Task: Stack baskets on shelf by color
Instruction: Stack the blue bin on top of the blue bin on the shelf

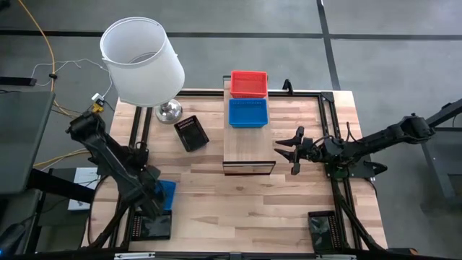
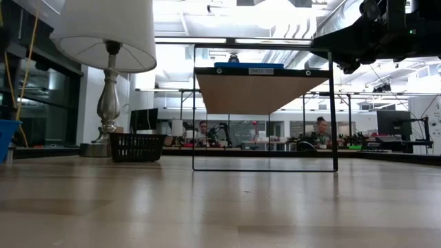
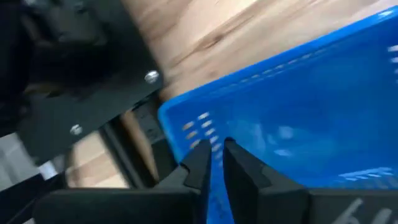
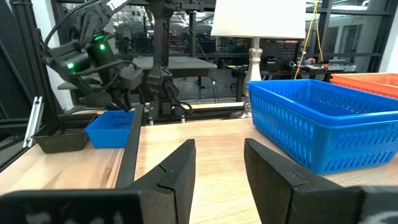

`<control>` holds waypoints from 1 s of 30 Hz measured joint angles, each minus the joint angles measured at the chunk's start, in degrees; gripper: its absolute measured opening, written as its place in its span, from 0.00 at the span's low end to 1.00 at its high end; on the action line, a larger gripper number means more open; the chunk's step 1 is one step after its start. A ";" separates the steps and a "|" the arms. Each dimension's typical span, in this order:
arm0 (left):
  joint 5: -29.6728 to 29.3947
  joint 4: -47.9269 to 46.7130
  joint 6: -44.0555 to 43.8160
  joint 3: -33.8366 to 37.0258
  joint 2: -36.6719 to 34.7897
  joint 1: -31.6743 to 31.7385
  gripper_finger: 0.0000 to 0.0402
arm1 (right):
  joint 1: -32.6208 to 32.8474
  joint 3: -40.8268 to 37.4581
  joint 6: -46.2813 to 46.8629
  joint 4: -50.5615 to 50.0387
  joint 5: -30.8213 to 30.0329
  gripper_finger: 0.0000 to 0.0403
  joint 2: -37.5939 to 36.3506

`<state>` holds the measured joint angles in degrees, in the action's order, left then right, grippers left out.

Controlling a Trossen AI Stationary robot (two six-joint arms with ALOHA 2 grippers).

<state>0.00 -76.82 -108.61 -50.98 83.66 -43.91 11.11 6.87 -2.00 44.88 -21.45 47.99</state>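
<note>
Gripping a blue basket's [image 1: 166, 192] rim, the left end effector [image 1: 155, 196] sits at the table's [image 1: 289, 209] near-left edge. The right end effector [image 1: 290, 152], fingers apart, hovers beside the shelf's [image 1: 247, 148] bare near end.

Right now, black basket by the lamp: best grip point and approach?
Pinch the black basket by one long rim wall, coming straight down from above. It sits upright and open-topped on the tabletop, skewed to the table edges, so rotate the wrist to match. The near side is clear; the lamp base crowds the far side.
</note>
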 joint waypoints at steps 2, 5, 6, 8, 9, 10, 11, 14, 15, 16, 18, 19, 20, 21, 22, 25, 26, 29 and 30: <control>1.34 -1.23 -0.99 0.01 1.43 -1.07 0.06 | 0.00 0.00 0.00 0.00 0.00 0.31 0.00; 3.45 -1.90 -2.65 0.02 2.60 -2.37 0.06 | 0.00 0.01 0.00 0.00 0.00 0.31 0.00; 4.27 -1.90 -3.16 0.02 2.86 -2.69 0.06 | 0.01 0.01 0.00 0.00 0.00 0.31 0.00; 5.27 -1.95 -3.73 0.02 3.01 -3.31 0.07 | 0.00 0.02 0.00 0.00 0.00 0.31 0.00; 5.45 -1.98 -3.90 0.02 3.01 -3.65 0.08 | 0.00 0.00 0.00 0.00 0.00 0.31 0.00; 5.57 -1.99 -4.63 0.02 3.01 -3.93 0.10 | 0.00 0.02 0.00 0.00 0.00 0.31 0.00; 5.62 -2.00 -5.28 0.02 3.01 -4.21 0.11 | 0.00 0.02 0.02 0.00 0.00 0.31 0.00; 5.60 -1.87 -6.77 0.02 3.01 -4.99 0.17 | 0.00 0.02 0.01 0.00 0.00 0.31 0.00; 5.61 -1.69 -7.26 0.02 3.01 -5.24 0.19 | 0.01 0.02 0.02 0.00 0.00 0.31 0.00; 5.63 -1.52 -7.66 0.02 3.01 -5.45 0.21 | 0.02 0.02 0.02 0.00 0.00 0.31 0.00; 5.61 -1.37 -8.37 0.02 3.01 -5.73 0.25 | 0.00 0.02 0.02 -0.02 0.00 0.31 0.00; 5.61 -1.38 -8.80 0.02 3.01 -5.82 0.27 | 0.00 0.02 0.02 -0.01 0.00 0.31 0.00; 5.57 -1.38 -9.44 0.02 3.01 -5.92 0.28 | 0.00 0.02 0.02 -0.02 0.00 0.31 0.00; 5.40 -1.37 -10.17 0.02 3.01 -6.06 0.30 | 0.01 0.02 0.02 -0.01 0.00 0.31 0.00; 5.16 -1.37 -10.89 0.02 3.01 -6.16 0.31 | 0.00 0.02 0.02 -0.02 0.00 0.31 0.00; 5.14 -1.35 -12.55 0.02 3.01 -6.48 0.35 | 0.02 0.02 0.02 -0.02 0.00 0.31 0.00; 5.15 -1.35 -12.92 0.02 3.01 -6.52 0.35 | 0.02 0.02 0.02 -0.02 0.00 0.31 0.00; 5.03 -1.28 -14.13 0.02 3.01 -6.50 0.36 | 0.02 0.02 0.11 -0.04 0.00 0.31 0.00; 4.84 -1.19 -14.26 0.02 3.01 -6.50 0.36 | 0.00 0.02 0.57 -0.07 0.00 0.31 0.00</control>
<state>4.84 -78.00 -122.88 -50.96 86.67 -50.41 11.11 6.90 -1.43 44.81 -21.45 47.99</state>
